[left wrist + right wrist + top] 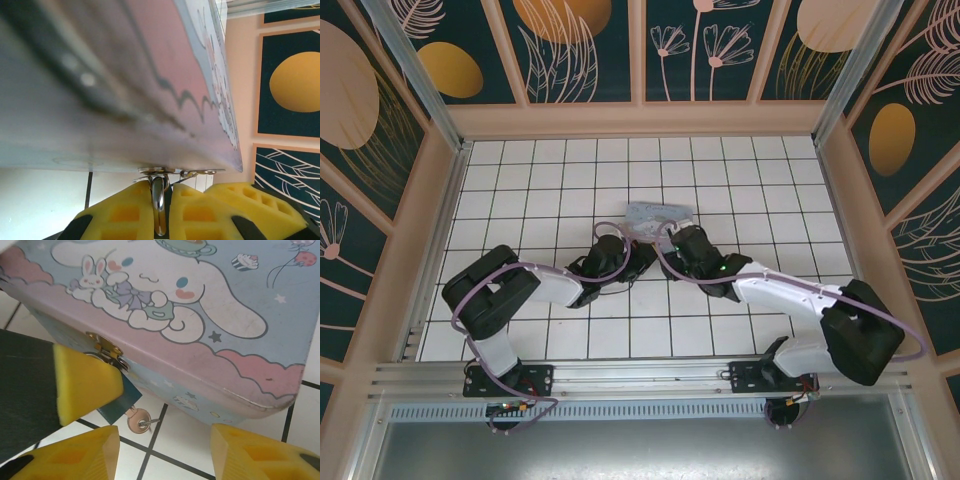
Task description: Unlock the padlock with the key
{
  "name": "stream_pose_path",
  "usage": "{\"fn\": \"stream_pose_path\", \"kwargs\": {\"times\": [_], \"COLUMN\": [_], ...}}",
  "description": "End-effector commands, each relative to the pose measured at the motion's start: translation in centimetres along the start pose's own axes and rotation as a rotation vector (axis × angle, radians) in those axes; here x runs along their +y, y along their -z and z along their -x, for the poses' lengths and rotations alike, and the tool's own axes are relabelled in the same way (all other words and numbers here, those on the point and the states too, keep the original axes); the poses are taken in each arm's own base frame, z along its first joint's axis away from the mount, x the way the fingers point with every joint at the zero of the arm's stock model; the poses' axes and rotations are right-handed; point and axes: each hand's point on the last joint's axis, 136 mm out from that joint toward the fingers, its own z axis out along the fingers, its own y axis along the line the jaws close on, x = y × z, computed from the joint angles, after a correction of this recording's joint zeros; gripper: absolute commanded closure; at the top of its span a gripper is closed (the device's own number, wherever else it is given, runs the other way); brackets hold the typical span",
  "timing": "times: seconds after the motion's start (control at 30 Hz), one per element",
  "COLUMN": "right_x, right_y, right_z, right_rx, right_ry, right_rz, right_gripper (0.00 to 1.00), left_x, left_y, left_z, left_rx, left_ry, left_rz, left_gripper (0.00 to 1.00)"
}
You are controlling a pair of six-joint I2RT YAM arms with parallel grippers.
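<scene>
The padlock (117,404) hangs from the gold hasp (105,347) on the front of a pastel cartoon tin box (165,295). Its teal body is mostly hidden behind a yellow pad of my left gripper. The brassy key (135,419) sticks out of the padlock's lower end, its round head over a white tile. My right gripper (165,452) stands open just below the key, touching nothing. In the left wrist view my left gripper (164,189) is shut on the padlock's silvery shackle (159,205) under the box. From above, the left gripper (642,255) and right gripper (672,238) meet at the box (660,213).
The tin box rests on the white tiled floor (550,190) near its middle. Both arms crowd its near side. Patterned walls (640,60) enclose the floor, with free tiles to the left, right and behind the box.
</scene>
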Motion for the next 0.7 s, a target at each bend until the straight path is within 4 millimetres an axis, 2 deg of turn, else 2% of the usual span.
{"fn": "stream_pose_path", "kwargs": {"times": [0.0, 0.03, 0.27, 0.67], "right_x": [-0.4, -0.2, 0.2, -0.5], "right_y": [0.0, -0.2, -1.1, -2.0], "right_z": [0.9, 0.8, 0.1, -0.6], "right_rx": [-0.015, -0.01, 0.006, -0.006], "right_ry": [0.058, 0.065, 0.129, 0.176], "right_rz": [-0.067, -0.07, -0.119, -0.224], "right_gripper": [0.52, 0.53, 0.56, 0.64], "left_x": [-3.6, -4.2, -4.3, -4.7], "left_y": [0.5, 0.8, 1.1, 1.2], "left_z": [0.5, 0.6, 0.5, 0.5], "left_rx": [-0.002, -0.004, 0.001, 0.004], "left_ry": [-0.035, -0.038, -0.038, -0.039], "left_rz": [-0.086, -0.099, -0.101, -0.107], "left_gripper": [1.0, 1.0, 1.0, 1.0]}}
